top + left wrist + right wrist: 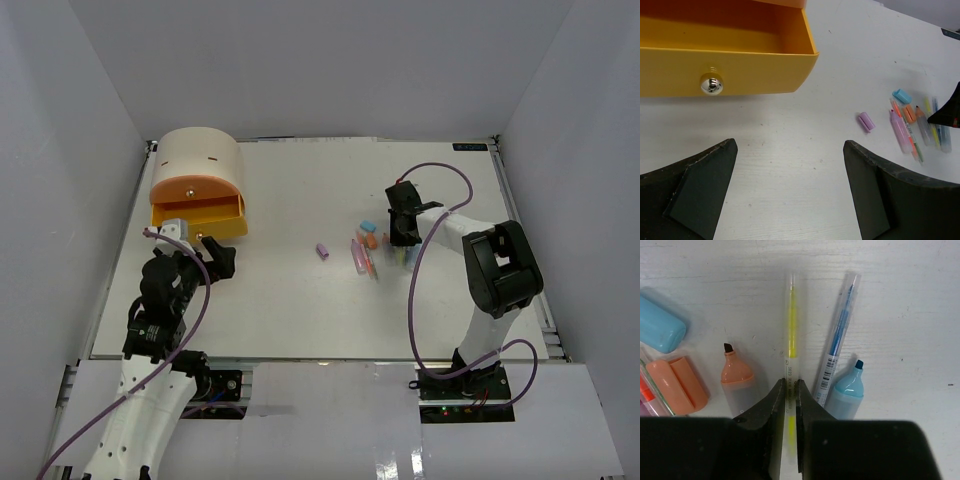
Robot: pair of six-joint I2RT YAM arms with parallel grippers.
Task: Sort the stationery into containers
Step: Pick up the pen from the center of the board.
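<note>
The task is judged to be at its beginning; one drawer (725,75) of the beige cabinet (195,160) stands pulled out at the far left of the desk (300,310), and no stationery is seen in the part of its inside that shows. The stationery is gathered in a loose cluster on the right half of the desk, well apart from the drawer; a purple block (866,121) lies alone just to the left of the cluster. The right gripper (791,390) is set down on the cluster, its jaws clenched on a thin yellow pen (791,315) that lies flat on the desk; a blue pen (840,335) and an uncapped orange marker (737,380) lie just beside it, neither caught between the jaws. The left gripper (790,145) is held in front of the drawer, near its knob (711,83), its jaws released and spread wide with nothing between them. The first pick is thus taken to be in hand; the yellow pen is yet to be carried to the drawer; every other piece, the purple block included, is left to be sorted.
</note>
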